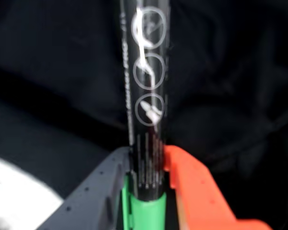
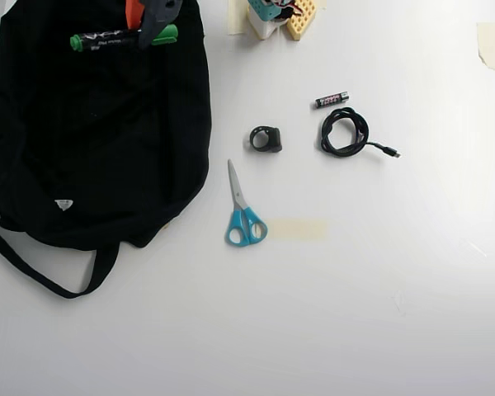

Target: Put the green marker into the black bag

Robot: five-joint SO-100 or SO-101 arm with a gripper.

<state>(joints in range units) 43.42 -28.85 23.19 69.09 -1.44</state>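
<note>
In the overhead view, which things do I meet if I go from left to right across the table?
Black bag with the green marker held over it by the gripper → blue-handled scissors → small black ring-like part → battery and coiled black cable.

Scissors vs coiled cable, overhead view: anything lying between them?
Yes. In the overhead view a small black ring-shaped item lies between the scissors and the coiled black cable, on the white table. Otherwise bare.
</note>
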